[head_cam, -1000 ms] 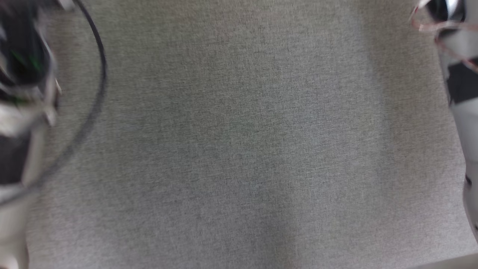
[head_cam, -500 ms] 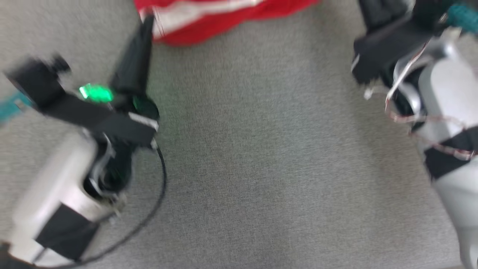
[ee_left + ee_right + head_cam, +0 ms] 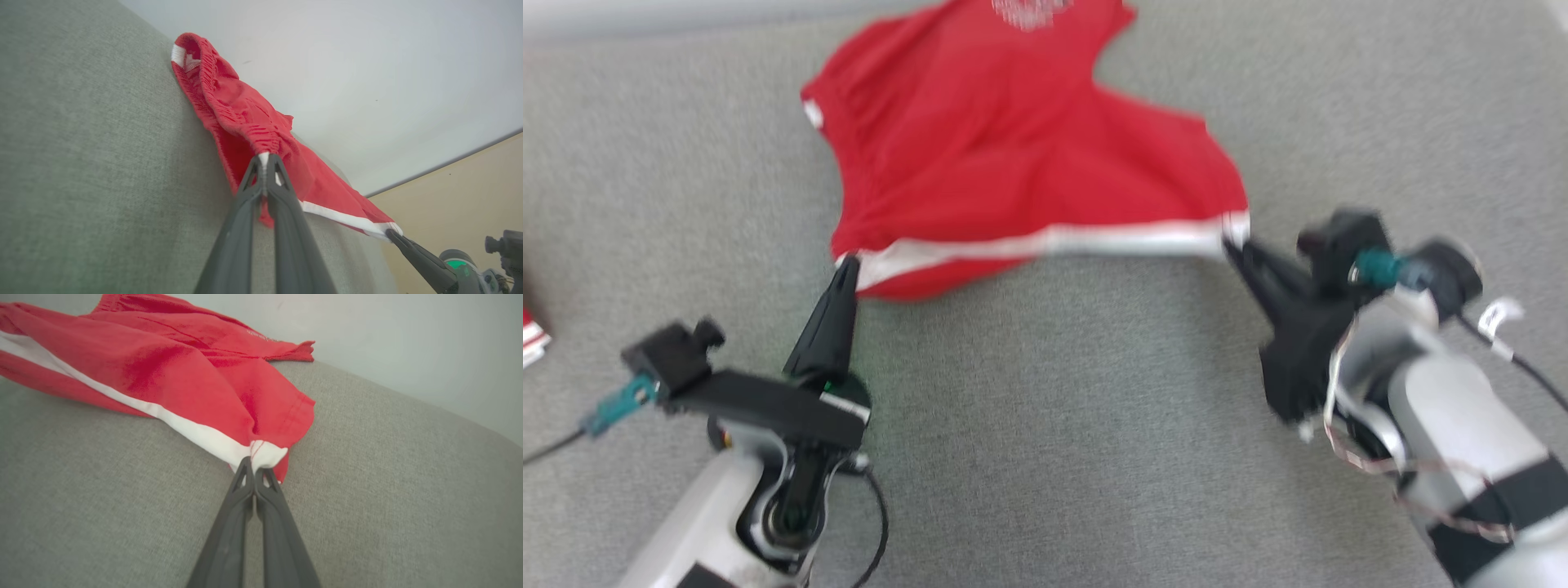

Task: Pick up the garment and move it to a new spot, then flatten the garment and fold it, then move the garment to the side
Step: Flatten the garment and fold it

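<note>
The garment (image 3: 1013, 163) is a pair of red shorts with a white stripe, spread on the grey cloth surface (image 3: 1062, 425) at the top middle of the head view. My left gripper (image 3: 848, 263) is shut on its near left corner, by the white stripe end (image 3: 264, 157). My right gripper (image 3: 1230, 243) is shut on the near right corner, pinching the white hem (image 3: 263, 454). The striped edge runs stretched between the two grippers. In the left wrist view the garment (image 3: 245, 122) leads on to the right gripper (image 3: 390, 233).
A red and white object (image 3: 531, 335) pokes in at the left edge of the head view. A black cable (image 3: 878, 523) loops by the left arm. A pale wall (image 3: 408, 343) rises past the far edge of the surface (image 3: 122, 498).
The head camera has swung up, bringing the garment and both grippers into view. Both grippers stay shut.
</note>
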Available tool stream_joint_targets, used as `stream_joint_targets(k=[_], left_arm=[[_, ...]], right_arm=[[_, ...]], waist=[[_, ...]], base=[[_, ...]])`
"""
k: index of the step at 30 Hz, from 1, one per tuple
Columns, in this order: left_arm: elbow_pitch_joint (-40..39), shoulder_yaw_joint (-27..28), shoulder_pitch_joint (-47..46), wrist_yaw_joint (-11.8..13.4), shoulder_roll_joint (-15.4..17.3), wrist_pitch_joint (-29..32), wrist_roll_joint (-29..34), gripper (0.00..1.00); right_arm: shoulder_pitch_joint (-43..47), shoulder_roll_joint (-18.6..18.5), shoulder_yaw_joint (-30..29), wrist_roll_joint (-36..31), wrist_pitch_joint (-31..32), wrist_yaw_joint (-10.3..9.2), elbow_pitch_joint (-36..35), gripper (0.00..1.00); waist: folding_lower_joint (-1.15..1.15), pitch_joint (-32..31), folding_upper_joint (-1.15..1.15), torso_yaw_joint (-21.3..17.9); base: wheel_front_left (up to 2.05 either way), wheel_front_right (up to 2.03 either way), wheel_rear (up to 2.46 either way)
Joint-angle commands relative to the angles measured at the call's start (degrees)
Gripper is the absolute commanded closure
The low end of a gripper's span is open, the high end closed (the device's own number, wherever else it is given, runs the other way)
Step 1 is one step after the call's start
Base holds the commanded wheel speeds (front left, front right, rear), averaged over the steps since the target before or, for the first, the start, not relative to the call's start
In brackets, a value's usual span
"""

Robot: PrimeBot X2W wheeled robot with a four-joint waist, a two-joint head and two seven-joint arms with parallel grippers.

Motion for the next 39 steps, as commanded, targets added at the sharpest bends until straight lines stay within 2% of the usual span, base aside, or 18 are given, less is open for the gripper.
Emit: stream_joint_targets(k=[1, 10, 19, 28, 32, 39], left_arm=[[0.78, 1.06, 2.42, -0.08, -0.57, -0.17, 0.57, 1.00], [3.83, 3.43, 10.99, -0.08, -2.95, -0.18, 3.20, 1.00], [3.42, 1.70, 19.93, 0.42, -3.83, -0.18, 8.34, 1.00], [0.20, 0.83, 27.25, 4.53, -2.99, -0.19, 13.16, 1.00], [-3.06, 2.30, 30.74, 6.96, -2.73, -0.19, 14.12, 1.00], [-8.77, 2.74, 36.79, 9.92, -1.49, -0.19, 16.02, 1.00]], right_arm=[[2.70, -1.27, 0.09, 0.79, 2.05, -0.12, -1.08, 1.00], [15.66, -4.26, -3.74, 3.52, 11.44, -0.12, -7.50, 1.00], [28.71, -6.28, -7.93, 6.99, 21.01, -0.12, -16.06, 1.00], [37.01, -5.62, -12.54, 7.63, 27.82, -0.12, -23.14, 1.00], [41.04, -5.04, -15.21, 8.11, 31.31, -0.12, -25.95, 1.00], [48.48, -2.58, -20.35, 9.42, 38.74, -0.12, -32.35, 1.00]], waist=[[0.01, -3.86, 0.01, -0.72], [0.01, -9.36, 0.01, -0.50], [0.01, -11.93, 0.01, -0.71], [0.01, -12.73, 0.01, -1.11], [0.01, -12.88, 0.01, -1.30], [0.01, -12.78, 0.01, -1.09]], base=[[0.00, 0.00, 0.00], [0.00, 0.00, 0.00], [0.00, 0.00, 0.00], [0.00, 0.00, 0.00], [0.00, 0.00, 0.00], [0.00, 0.00, 0.00]])
